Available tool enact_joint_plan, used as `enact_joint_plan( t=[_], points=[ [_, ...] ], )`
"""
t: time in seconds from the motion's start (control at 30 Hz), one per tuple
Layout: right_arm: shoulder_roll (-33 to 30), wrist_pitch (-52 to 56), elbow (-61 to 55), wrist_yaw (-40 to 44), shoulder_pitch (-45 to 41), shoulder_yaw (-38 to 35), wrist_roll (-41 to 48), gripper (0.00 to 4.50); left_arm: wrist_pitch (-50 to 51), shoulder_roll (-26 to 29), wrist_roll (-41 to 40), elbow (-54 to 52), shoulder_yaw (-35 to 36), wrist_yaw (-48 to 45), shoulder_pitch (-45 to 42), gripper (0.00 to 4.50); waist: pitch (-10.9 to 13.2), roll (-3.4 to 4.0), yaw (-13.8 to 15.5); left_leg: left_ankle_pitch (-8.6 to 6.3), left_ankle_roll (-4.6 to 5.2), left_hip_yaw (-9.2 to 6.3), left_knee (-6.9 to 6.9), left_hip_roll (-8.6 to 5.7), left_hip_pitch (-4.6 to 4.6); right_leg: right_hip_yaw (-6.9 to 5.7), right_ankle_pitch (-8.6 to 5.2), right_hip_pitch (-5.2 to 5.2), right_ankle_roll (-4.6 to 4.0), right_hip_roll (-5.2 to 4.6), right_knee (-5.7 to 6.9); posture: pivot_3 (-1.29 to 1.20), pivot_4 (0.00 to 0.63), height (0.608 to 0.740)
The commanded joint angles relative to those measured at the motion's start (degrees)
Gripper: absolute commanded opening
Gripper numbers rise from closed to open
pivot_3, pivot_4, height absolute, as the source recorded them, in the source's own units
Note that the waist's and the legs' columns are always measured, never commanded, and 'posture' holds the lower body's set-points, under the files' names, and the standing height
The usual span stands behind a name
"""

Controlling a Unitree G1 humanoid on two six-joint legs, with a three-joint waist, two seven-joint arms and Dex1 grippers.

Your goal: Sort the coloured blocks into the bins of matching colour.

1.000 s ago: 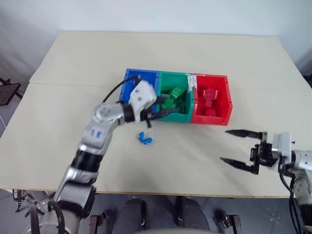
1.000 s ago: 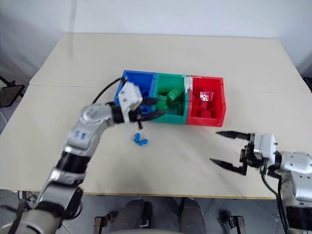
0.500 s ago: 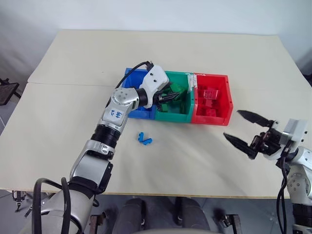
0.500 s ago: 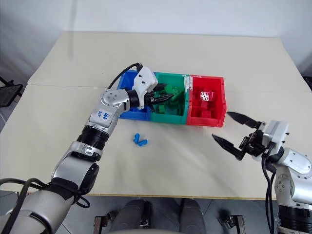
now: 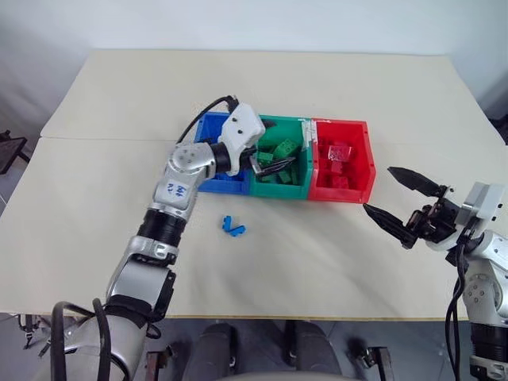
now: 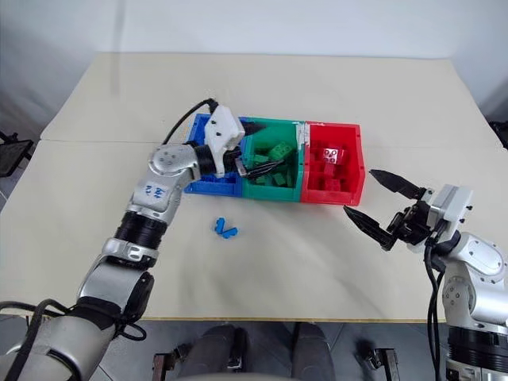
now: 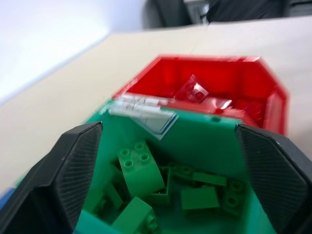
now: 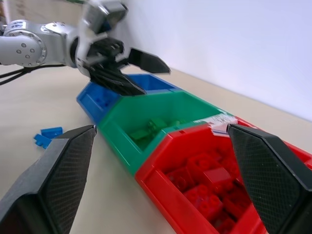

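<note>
The bins stand in a joined row at the table's middle: blue point(image 5: 225, 186), green point(image 5: 278, 190), red point(image 5: 342, 194). Several green blocks point(image 7: 141, 170) lie in the green bin and red blocks point(image 5: 337, 156) in the red one. Two small blue blocks point(image 5: 232, 228) lie on the table in front of the blue bin. My left gripper point(image 6: 271, 144) hovers over the green bin, open, nothing between its fingers point(image 7: 78, 165). My right gripper point(image 5: 378, 190) hangs open and empty above the table, right of the red bin.
The beige table point(image 5: 119, 198) has a seam running across its left part. Bare tabletop stretches behind the bins and in front of them, apart from the blue blocks. The table's front edge lies well in front of my right gripper.
My left gripper swung from the bins' front edge to over the green bin, and its fingers have spread wide. My right gripper rose a little and tilted upward, still open.
</note>
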Motion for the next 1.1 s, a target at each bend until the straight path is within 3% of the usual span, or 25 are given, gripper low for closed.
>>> enact_joint_plan(
  t=[0.03, 0.2, 0.4, 0.6, 0.77, 0.97, 1.1],
  points=[
    [-0.07, 0.25, 0.08, 2.18, -1.96, 0.89, 0.74, 4.5, 1.01, 5.97, -4.98, -11.77, 3.77, -5.29, 7.09, 4.48, 0.0, 0.0, -0.35, 0.0, 0.0, -0.01, -0.01, 0.03, 0.0, 0.0, 0.0, 0.0, 0.0, 0.0, 0.0, 0.0, 0.15, 0.74],
    [0.13, 0.39, 1.96, 5.27, -4.65, 3.16, 0.24, 4.5, -1.86, 16.76, -10.58, -20.55, 10.65, -13.5, 24.57, 4.48, 0.0, 0.0, -0.92, 0.0, 0.0, -0.04, 0.0, 0.18, 0.04, 0.04, 0.0, 0.02, -0.01, -0.03, 0.03, 0.0, 0.15, 0.74],
    [-1.2, -0.5, 5.0, 11.79, -6.25, 6.01, -1.61, 4.5, -0.66, 19.7, -13.5, -22.94, 22.71, -7.92, 40.03, 4.48, 0.0, 0.0, -0.3, -0.02, 0.01, -0.17, 0.01, 0.16, 0.05, 0.01, -0.01, 0.06, -0.03, -0.16, 0.05, 0.0, 0.15, 0.74],
    [-3.47, -0.55, 7.27, 16.28, -6.8, 7.12, -3.01, 4.5, -1.6, 21.66, -13.65, -23.74, 27.26, -8.41, 49.4, 4.48, 0.0, 0.0, -0.85, -0.11, -0.04, -0.17, -0.07, 0.17, 0.06, 0.0, -0.02, 0.04, -0.06, -0.21, -0.02, 0.0, 0.15, 0.74],
    [-3.97, -0.42, 8.54, 17.49, -7.16, 6.77, -3.21, 4.5, 0.15, 23.24, -12.26, -26.29, 24.65, -8.73, 51.68, 4.48, 0.0, 0.0, -0.76, -0.14, -0.1, -0.15, -0.11, 0.25, 0.08, -0.03, -0.05, 0.0, -0.13, -0.16, -0.02, 0.0, 0.15, 0.74],
    [-4.58, 0.34, 6.34, 16.34, -4.94, 5.48, -3.07, 4.5, 9.55, 17.28, -6.31, -33.48, 14.78, 4.7, 42.53, 4.48, 0.0, 0.0, -0.27, -0.15, -0.1, -0.18, -0.11, 0.15, 0.08, -0.03, -0.04, 0.04, -0.11, -0.25, 0.01, 0.0, 0.15, 0.74],
    [-4.87, 1.1, 4.15, 15.19, -3.26, 4.76, -2.72, 4.5, 16.34, 13.89, -6.27, -38.53, 8.9, 7.97, 39.64, 4.48, 0.0, -0.01, -0.73, -0.15, -0.1, -0.1, -0.18, 0.18, 0.09, -0.01, -0.04, 0.01, -0.11, -0.13, -0.01, 0.0, 0.15, 0.74]
  ],
)
